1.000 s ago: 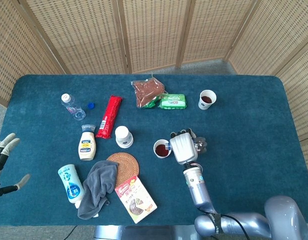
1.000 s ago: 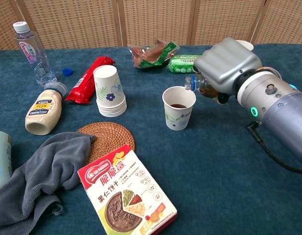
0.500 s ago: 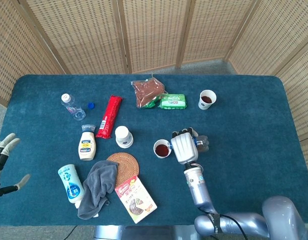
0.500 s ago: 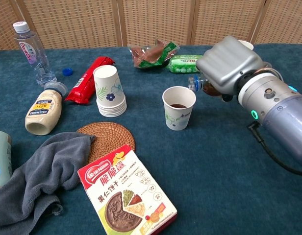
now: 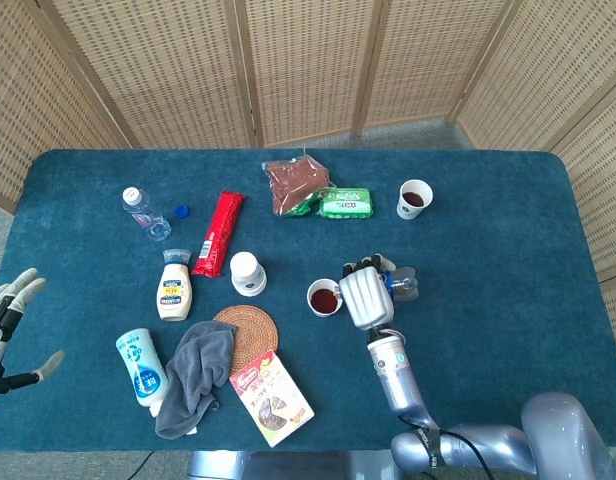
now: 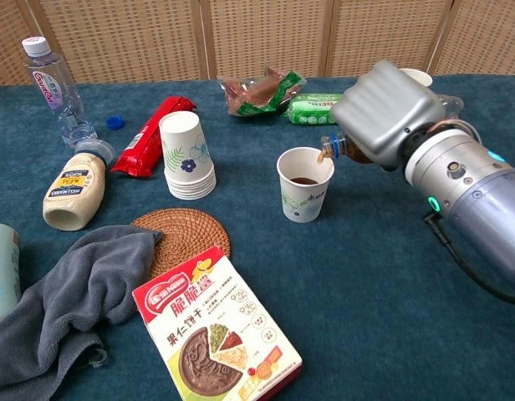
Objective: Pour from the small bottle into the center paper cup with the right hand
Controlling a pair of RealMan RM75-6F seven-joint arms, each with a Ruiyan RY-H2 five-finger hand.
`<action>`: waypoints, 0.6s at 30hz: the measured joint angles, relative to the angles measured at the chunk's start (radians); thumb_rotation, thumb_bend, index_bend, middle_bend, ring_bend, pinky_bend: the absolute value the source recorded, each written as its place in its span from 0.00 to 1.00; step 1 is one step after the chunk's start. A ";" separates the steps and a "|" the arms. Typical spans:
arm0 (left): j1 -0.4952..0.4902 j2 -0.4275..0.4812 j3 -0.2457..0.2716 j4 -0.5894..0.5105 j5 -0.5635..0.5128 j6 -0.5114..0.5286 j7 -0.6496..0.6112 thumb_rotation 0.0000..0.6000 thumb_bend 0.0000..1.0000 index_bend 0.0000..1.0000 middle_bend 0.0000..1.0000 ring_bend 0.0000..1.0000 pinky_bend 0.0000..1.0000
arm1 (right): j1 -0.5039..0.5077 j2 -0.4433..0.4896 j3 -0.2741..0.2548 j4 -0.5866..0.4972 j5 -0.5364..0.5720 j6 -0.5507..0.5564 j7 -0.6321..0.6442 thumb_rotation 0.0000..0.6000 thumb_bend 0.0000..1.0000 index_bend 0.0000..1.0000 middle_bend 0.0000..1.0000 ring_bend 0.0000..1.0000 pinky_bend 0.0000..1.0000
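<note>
The blue-carpeted table [image 6: 383, 334] carries everything, and the right hand [image 6: 390, 113] works over its middle. Its fingers are wrapped around the small bottle [image 6: 345, 150], which lies tipped nearly level so the open mouth hangs at the rim of the center paper cup [image 6: 305, 184], just to the hand's left; a dark liquid already sits in the cup, so the pour looks to be under way. The tilt seems chosen to let the drink run out slowly without splashing over the rim. Further to the hand's left stand a stack of paper cups [image 6: 186, 154] and, nearer the robot, a round woven coaster [image 6: 181, 234]. The left hand [image 5: 13, 305] hangs far off at the table's edge, fingers spread and holding nothing, clear of the pouring.
</note>
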 measured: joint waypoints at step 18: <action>-0.001 0.003 0.003 0.003 0.002 0.001 -0.008 1.00 0.32 0.00 0.00 0.00 0.00 | -0.016 -0.015 0.000 0.029 -0.026 -0.003 0.002 1.00 0.50 0.41 0.60 0.55 0.96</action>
